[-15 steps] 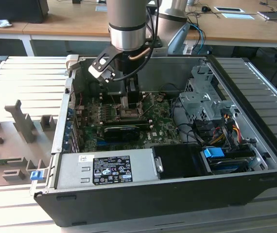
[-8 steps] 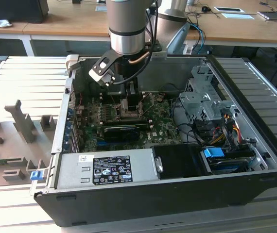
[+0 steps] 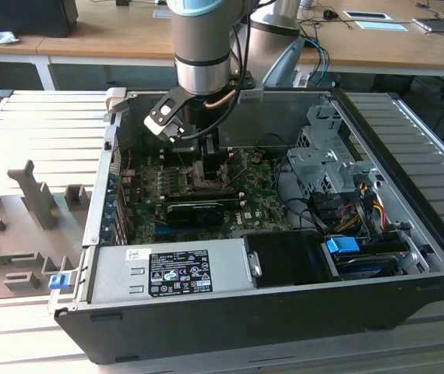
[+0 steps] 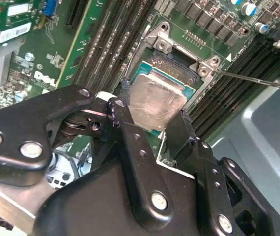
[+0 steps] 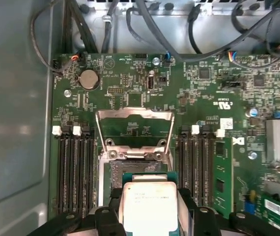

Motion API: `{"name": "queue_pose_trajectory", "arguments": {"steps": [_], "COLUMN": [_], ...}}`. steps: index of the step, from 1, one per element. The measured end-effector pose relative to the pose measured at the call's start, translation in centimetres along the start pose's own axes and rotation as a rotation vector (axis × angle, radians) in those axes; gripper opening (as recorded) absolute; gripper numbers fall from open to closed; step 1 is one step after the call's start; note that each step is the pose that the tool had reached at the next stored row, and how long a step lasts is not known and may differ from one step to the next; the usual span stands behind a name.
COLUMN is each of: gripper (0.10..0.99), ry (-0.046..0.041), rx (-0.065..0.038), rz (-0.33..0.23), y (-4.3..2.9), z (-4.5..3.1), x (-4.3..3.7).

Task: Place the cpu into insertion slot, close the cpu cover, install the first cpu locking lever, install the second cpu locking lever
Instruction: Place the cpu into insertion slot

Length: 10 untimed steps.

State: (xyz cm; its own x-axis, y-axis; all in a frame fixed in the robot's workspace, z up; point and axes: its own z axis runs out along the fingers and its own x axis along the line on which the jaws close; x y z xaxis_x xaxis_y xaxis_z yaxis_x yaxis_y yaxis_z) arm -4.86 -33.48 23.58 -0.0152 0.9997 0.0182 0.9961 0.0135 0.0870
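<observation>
Arm (image 3: 200, 47) vertical, jaws apparently clamped, pointing down.

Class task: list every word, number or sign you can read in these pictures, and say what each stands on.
Power supply label: print too small to read.
cpu top: faint lines of print, too small to read.
Green circuit board: white markings, DELL and the UL mark among them, the rest too small to read.
Nothing else can be quoted with confidence.
</observation>
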Motion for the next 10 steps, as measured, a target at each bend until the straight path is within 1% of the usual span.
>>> {"name": "queue_pose_trajectory", "arguments": {"steps": [5, 8, 10], "gripper": [0.529, 0.529, 0.529], "ry": [-0.0001, 0.0, -0.0014], "rx": [0.0, 0.0, 0.0], "rz": [0.0, 0.001, 0.016], "y": [-0.13, -0.16, -0.19], "z": [0.85, 1.33, 1.69], "x": [0.08, 0.37, 0.49]}}
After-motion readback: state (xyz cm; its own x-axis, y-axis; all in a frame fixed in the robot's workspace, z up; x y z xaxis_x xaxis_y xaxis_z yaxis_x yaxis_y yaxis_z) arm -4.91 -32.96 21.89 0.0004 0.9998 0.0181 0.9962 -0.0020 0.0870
